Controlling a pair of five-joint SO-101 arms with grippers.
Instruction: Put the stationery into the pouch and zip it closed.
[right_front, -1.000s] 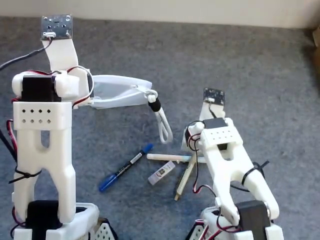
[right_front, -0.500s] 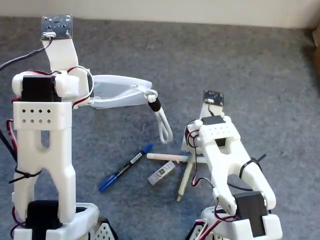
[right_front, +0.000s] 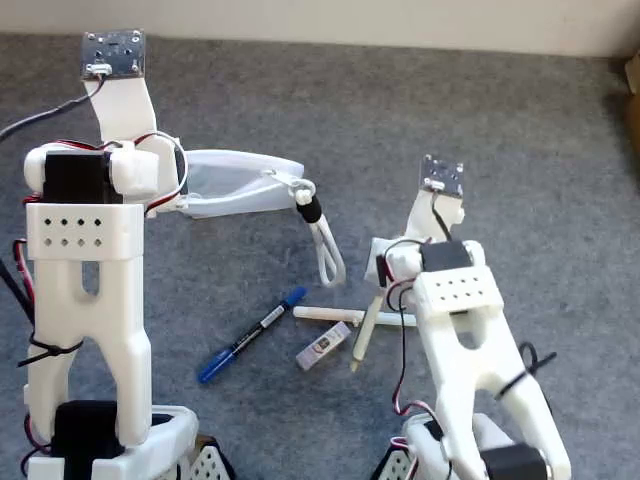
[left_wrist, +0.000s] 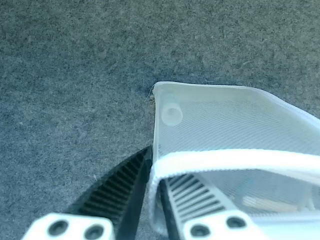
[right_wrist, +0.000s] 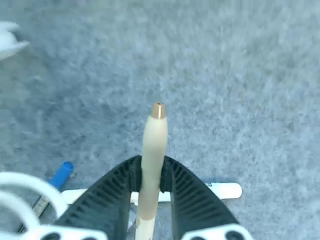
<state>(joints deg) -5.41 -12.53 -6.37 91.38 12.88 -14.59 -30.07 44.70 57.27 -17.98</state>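
While the left claw (left_wrist: 154, 170) is pinched narrow on the white hem of the mesh pouch (left_wrist: 225, 130), one black jaw sits outside the mesh and the other shows through it from inside. In the high view the mesh pouch (right_front: 240, 182) stretches out from beside the left arm (right_front: 85, 270) over the grey counter (right_front: 520, 130). Its white loop cord (right_front: 328, 255) trails from the far end down onto the counter.

The right claw (right_wrist: 151, 162) is closed on a cream pen (right_wrist: 154, 145). Both black jaws press against the barrel, and the brownish tip sticks out past them. From above, the cream pen (right_front: 360, 343) slants out from under the right arm (right_front: 470, 340); whether its low end touches the counter cannot be told.

A white pen (right_front: 325, 315) lies flat and is crossed by the cream pen. A small white block (right_front: 323, 347) with a label sits just beside both. A blue marker (right_front: 248, 338) lies at an angle near the block. All three rest on the counter outside the pouch, near the end of the loop cord.
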